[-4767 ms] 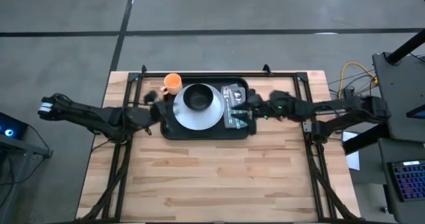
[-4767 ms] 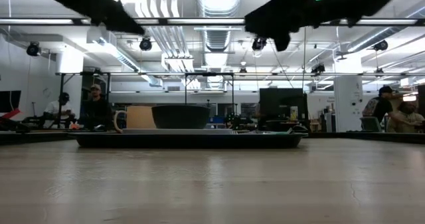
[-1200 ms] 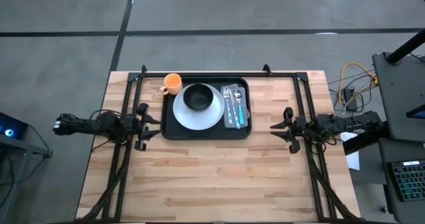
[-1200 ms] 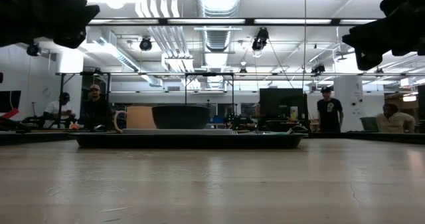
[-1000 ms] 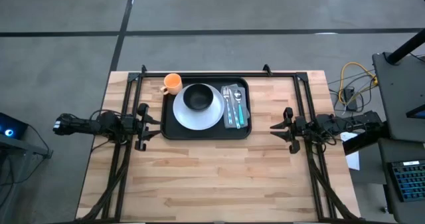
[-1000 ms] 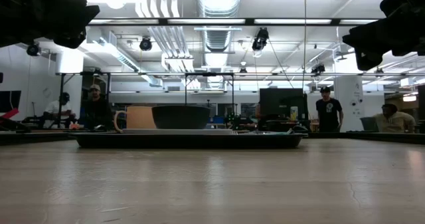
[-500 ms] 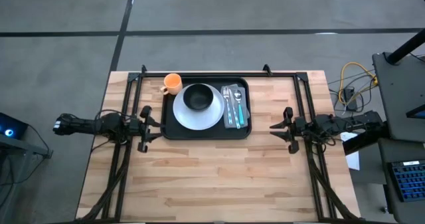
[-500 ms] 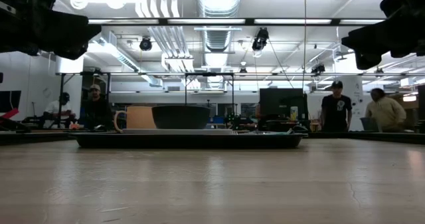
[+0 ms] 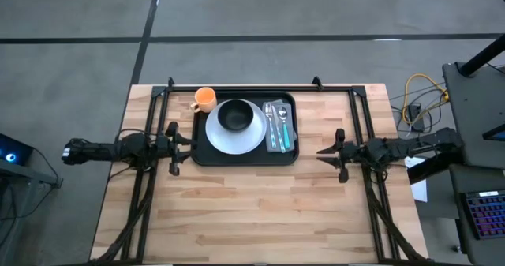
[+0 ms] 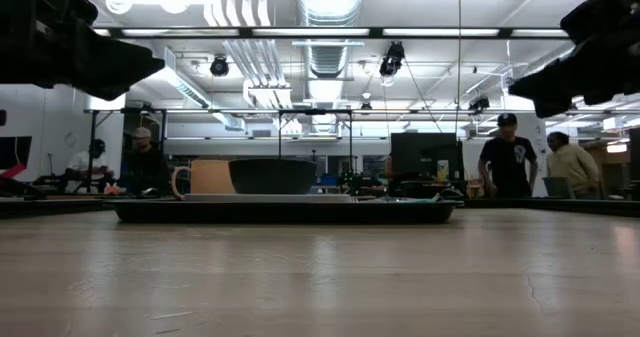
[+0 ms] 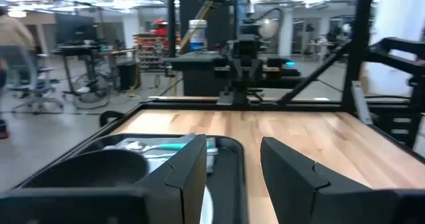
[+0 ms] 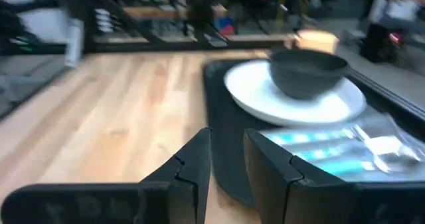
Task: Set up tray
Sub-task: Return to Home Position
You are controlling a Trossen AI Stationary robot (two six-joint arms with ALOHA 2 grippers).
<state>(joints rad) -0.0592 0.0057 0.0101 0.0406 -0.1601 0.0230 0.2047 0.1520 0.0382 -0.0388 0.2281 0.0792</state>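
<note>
Left end effector [image 9: 175, 137] and right end effector [image 9: 331, 153] both sit part-open and empty, flanking the tray [image 9: 245, 159] whose long side runs arm-to-arm, so I'd guess each just moves slightly inward.

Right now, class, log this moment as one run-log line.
tray: plate, bowl, napkin with cutlery, cup at corner | left hand: open, empty, left of tray | right hand: open, empty, right of tray
</note>
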